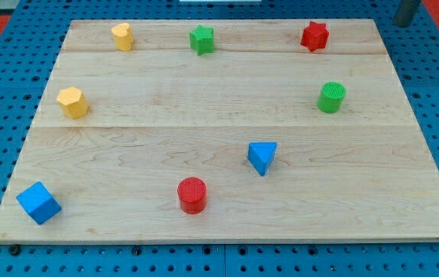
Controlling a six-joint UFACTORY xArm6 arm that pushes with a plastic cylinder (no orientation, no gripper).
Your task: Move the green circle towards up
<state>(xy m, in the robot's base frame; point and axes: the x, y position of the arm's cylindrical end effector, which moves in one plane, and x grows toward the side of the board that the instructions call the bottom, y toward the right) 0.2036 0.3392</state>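
Observation:
The green circle (331,98) is a short green cylinder standing on the wooden board (219,115), near its right side. A dark rod shows at the view's top right corner, and my tip (403,24) is beyond the board's top right corner, over the blue pegboard. The tip is above and to the right of the green circle, well apart from it and touching no block.
A red star (314,36), a green star-like block (202,39) and a yellow block (122,36) line the board's top edge. A yellow hexagon (72,102) sits at the left, with a blue triangle (262,157), a red circle (192,195) and a blue cube (38,203) lower down.

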